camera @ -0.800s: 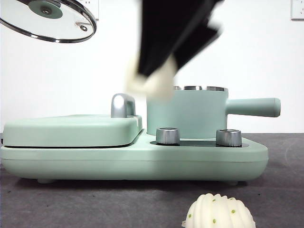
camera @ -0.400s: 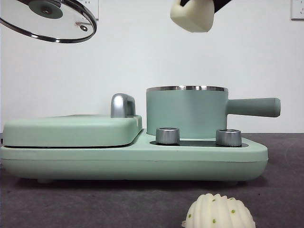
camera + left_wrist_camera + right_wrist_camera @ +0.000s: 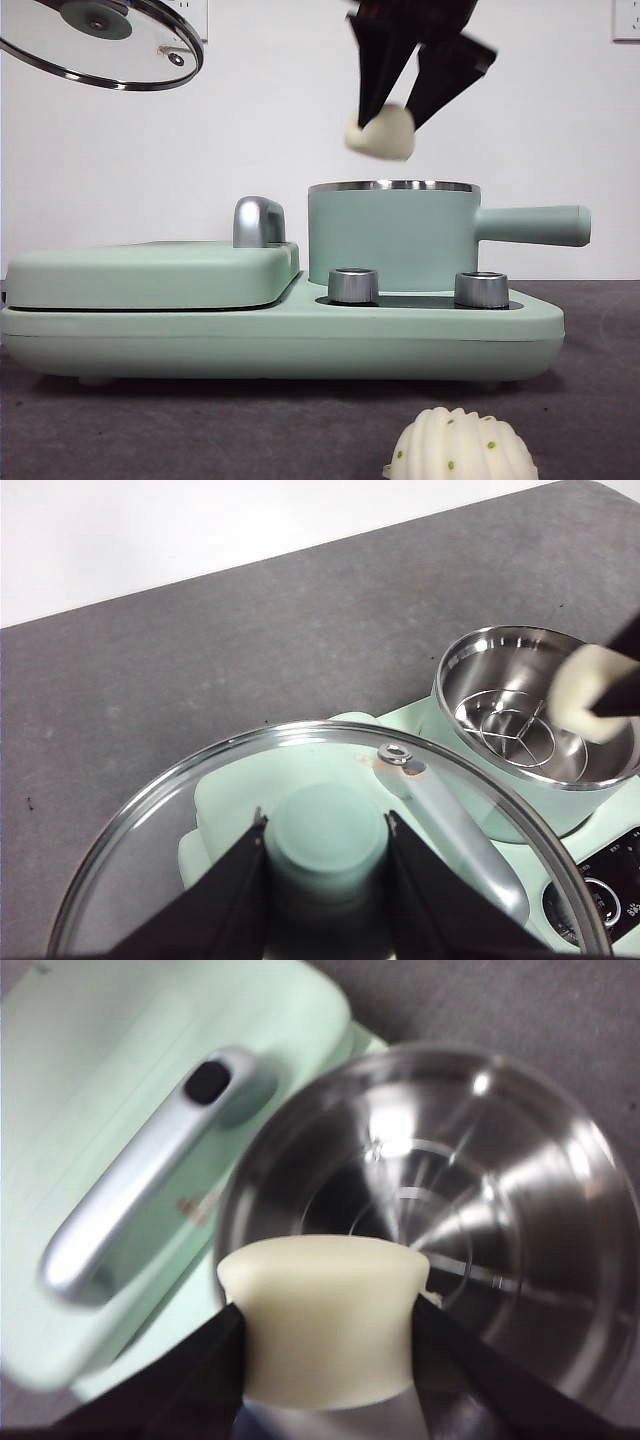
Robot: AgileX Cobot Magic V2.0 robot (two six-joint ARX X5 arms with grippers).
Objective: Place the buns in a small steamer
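Observation:
My right gripper (image 3: 392, 122) is shut on the smooth cream-white bun (image 3: 384, 135) and holds it just above the steel rim of the small steamer (image 3: 390, 235). The right wrist view shows this bun (image 3: 325, 1315) between the jaws of the right gripper (image 3: 328, 1355), over the pot's bare steel inside (image 3: 480, 1210). The ribbed white bun (image 3: 460, 448) with green dots lies on the table in front of the appliance. My left gripper (image 3: 325, 825) is shut on the green knob (image 3: 325, 855) of the glass lid (image 3: 100, 40), held high to the left.
The steamer's long handle (image 3: 530, 225) sticks out to the right. The flat mint-green griddle (image 3: 150, 275) with its steel handle (image 3: 258, 220) sits left of the pot. Two steel dials (image 3: 353, 285) face the front of the base. The table is dark grey.
The right gripper carried the smooth bun from beside the pot's left rim up high, then came down to just above the pot's opening. The lid and the ribbed bun have not moved.

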